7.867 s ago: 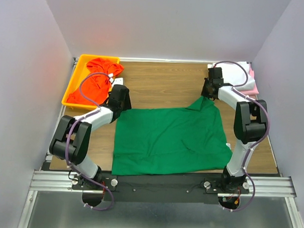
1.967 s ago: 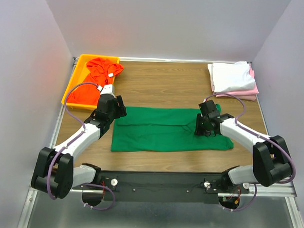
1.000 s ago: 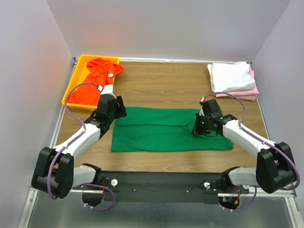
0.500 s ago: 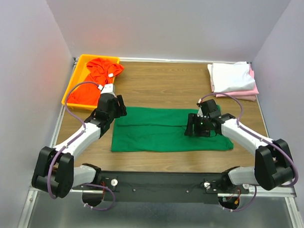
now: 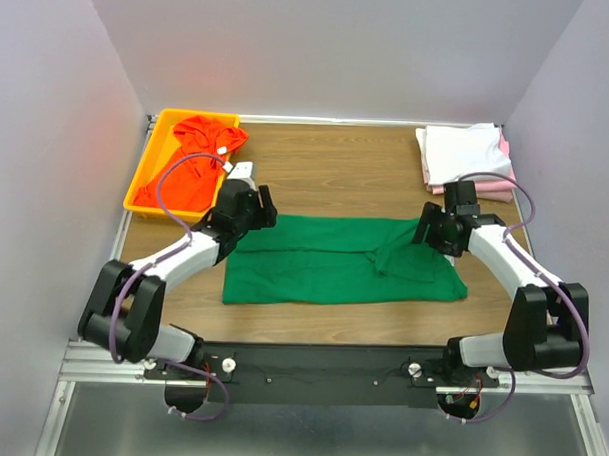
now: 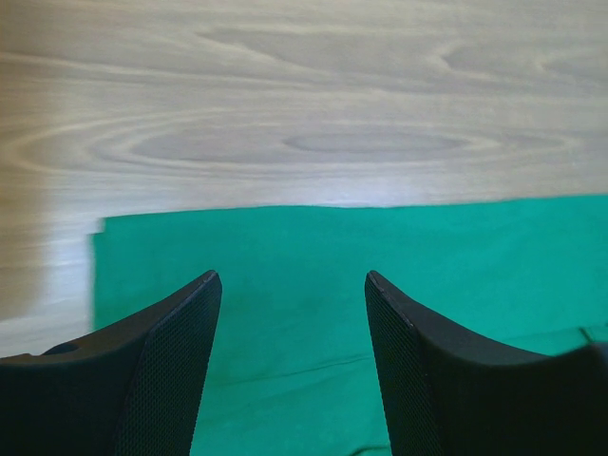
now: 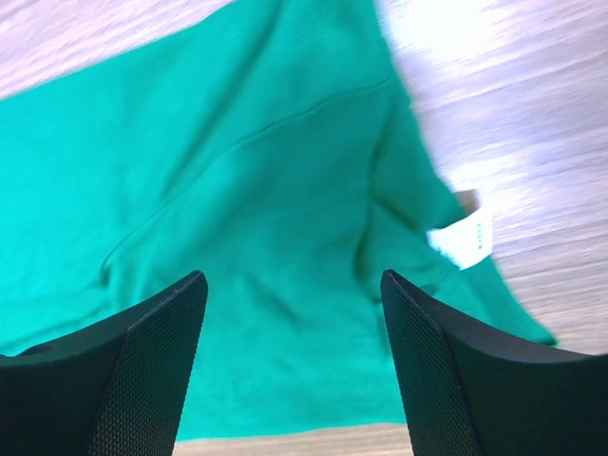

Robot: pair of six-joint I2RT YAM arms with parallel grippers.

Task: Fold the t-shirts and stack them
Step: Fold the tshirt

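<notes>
The left end effector [image 6: 290, 277] hovered with its fingers spread wide and nothing between them, above the left end of the dark green shirt [image 5: 333, 261]. The shirt lay folded into a long flat band on the wooden surface [image 5: 327, 169], reaching from one end effector to the other. The right end effector [image 7: 293, 275] was likewise wide open and empty, over the shirt's creased right end, where a small white tag [image 7: 461, 237] showed at the cloth's edge. Beyond the left end effector and to its left, the orange-red shirt [image 5: 192, 164] lay bunched in a yellow tray [image 5: 163, 118]. Beyond the right end effector, the folded white shirt [image 5: 462, 153] sat on top of the pink shirt [image 5: 491, 188].
</notes>
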